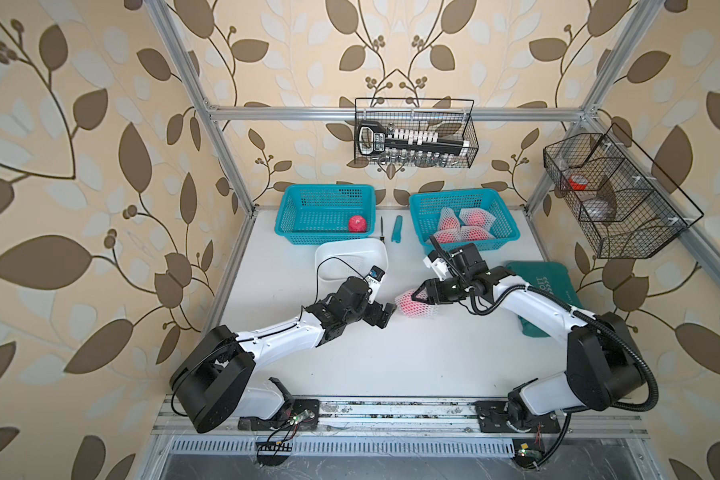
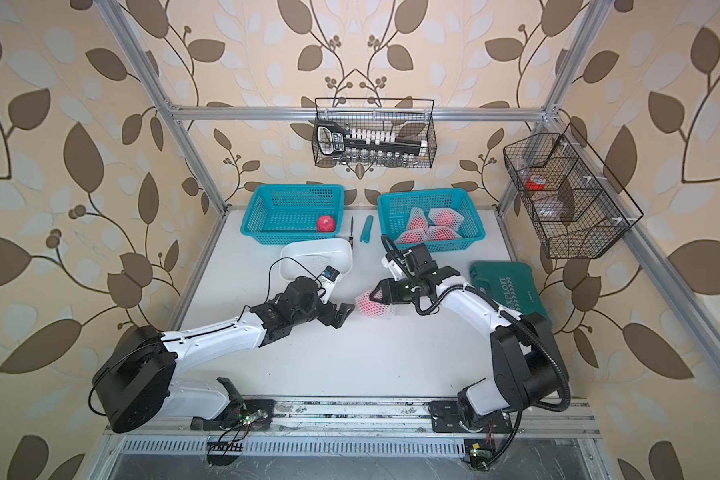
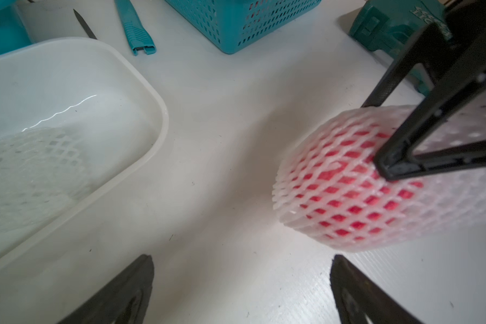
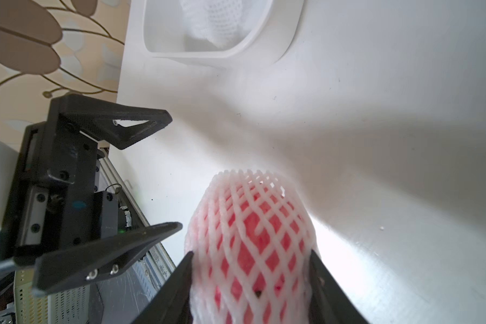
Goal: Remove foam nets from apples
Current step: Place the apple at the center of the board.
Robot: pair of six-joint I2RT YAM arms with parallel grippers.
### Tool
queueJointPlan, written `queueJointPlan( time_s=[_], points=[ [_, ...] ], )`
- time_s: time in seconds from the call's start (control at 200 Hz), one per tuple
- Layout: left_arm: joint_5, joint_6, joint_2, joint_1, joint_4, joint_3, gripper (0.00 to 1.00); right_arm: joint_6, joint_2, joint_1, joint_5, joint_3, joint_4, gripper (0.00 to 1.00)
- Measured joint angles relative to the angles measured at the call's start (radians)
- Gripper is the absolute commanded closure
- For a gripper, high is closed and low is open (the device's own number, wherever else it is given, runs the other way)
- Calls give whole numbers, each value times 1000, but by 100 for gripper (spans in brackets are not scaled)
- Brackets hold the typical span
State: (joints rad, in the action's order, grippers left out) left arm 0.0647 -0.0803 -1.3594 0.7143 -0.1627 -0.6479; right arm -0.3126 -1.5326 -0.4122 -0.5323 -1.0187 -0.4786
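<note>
The right arm is reaching forward and low over the white counter (image 1: 391, 365), its right end effector (image 1: 416, 296) clamping a round red apple (image 3: 351, 209) sleeved in a white foam mesh net (image 3: 320, 168) near the counter's middle. The left arm is stretching in from the opposite side, its left end effector (image 1: 385, 318) hovering with jaws spread wide just beside the fruit, gripping nothing. Behind, a smooth white plastic tub (image 1: 352, 244) is holding an empty net (image 4: 211, 22).

Right gripper (image 1: 415, 296) clamped on netted apple (image 1: 406, 311) mid-table, left gripper (image 1: 385, 316) spread wide just beside it, bare apple (image 1: 357, 223) in left teal basket (image 1: 284, 216), netted apples (image 1: 474, 218) in right teal basket (image 1: 511, 232), white tub (image 1: 321, 253) near left gripper
</note>
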Motion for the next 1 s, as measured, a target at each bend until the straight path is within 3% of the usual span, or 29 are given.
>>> queueJointPlan(
  time_s=[0.415,0.575,1.0],
  points=[
    [40,4,-60,0,-19,0,1,79,-307,-127,169,-362,-341,36],
    [37,4,-69,0,-25,0,1,90,-385,-140,186,-456,-377,27],
    [-70,2,-73,0,-23,0,1,101,-433,-145,192,-589,-373,19]
  ],
)
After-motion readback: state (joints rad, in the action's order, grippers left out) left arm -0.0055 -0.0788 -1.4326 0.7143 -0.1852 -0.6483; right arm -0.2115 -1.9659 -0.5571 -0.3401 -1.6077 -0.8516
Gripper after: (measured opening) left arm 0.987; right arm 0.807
